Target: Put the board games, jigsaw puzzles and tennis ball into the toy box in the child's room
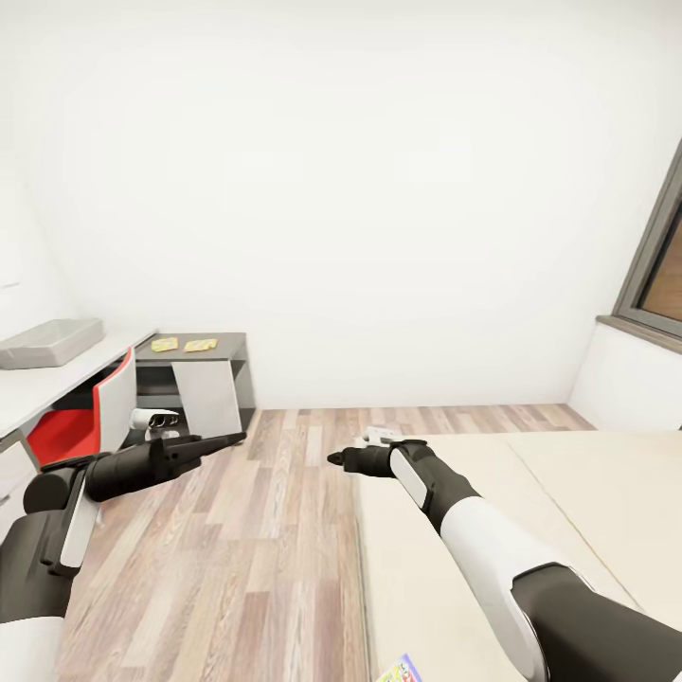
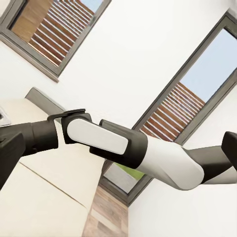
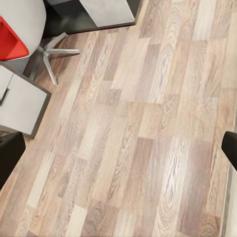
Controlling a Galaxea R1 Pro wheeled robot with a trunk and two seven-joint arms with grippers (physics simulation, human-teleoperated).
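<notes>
In the head view the toy box (image 1: 49, 343) was seen on the white table (image 1: 28, 393), well off to the left of the left pincer (image 1: 227, 439) and beyond it, with a red chair (image 1: 71, 426) tucked under the table. The two jigsaw puzzles (image 1: 182, 345) lay side by side on a grey desk (image 1: 220, 360) beyond that pincer. The left pincer was held over the plank floor (image 1: 256, 530), and its fingers (image 2: 9, 150) were shown apart and empty in the left wrist view. The right pincer (image 1: 334, 458) was held at the far left corner of the bed (image 1: 568, 493), its fingers (image 3: 230, 147) likewise apart and empty. The small white thing (image 1: 379, 434) just beyond it was the right arm's own wrist camera. A colourful board game (image 1: 400, 671) was cut by the picture's lower edge, well behind the right pincer and close to the trunk. The step was judged to be the approach to the bed for a game. It would be done best if the base were squared to the mattress and the right pincer drawn back and lowered flat over the box's edge. The windows (image 2: 47, 29) and the right arm (image 2: 148, 153) were given by the left wrist view. The chair's foot (image 3: 52, 54) and a drawer unit (image 3: 19, 106) were given by the right wrist view.
</notes>
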